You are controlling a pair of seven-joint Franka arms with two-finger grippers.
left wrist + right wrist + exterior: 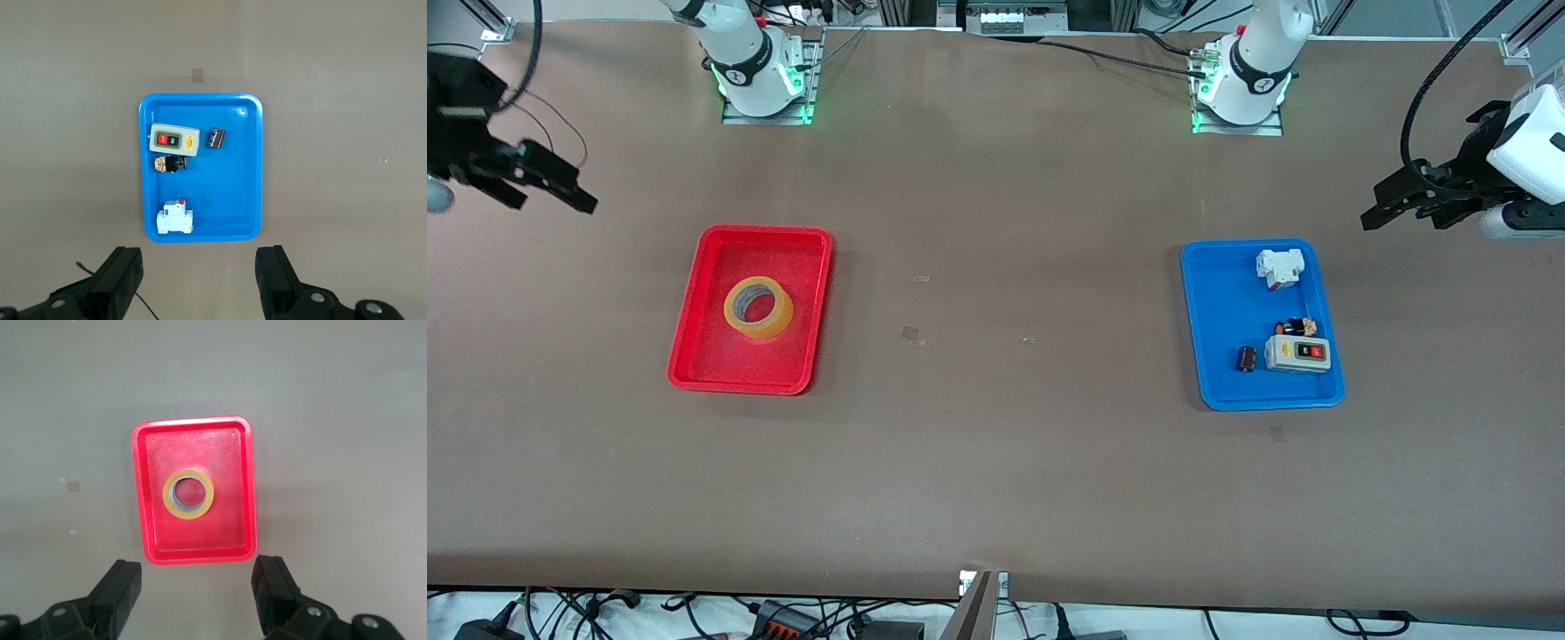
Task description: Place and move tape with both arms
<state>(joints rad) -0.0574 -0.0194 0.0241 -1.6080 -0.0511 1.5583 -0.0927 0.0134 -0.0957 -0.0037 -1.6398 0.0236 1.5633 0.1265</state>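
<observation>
The tape (759, 307) lay flat, hole up, in the red tray (694, 356) toward the right arm's end of the surface, so the right tool (538, 182), fingers apart and empty, looked way closer than the left tool (1400, 204), also spread wide.

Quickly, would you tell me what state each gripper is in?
Left gripper: open, holding nothing, beside the blue tray.
Right gripper: open, holding nothing.
</observation>
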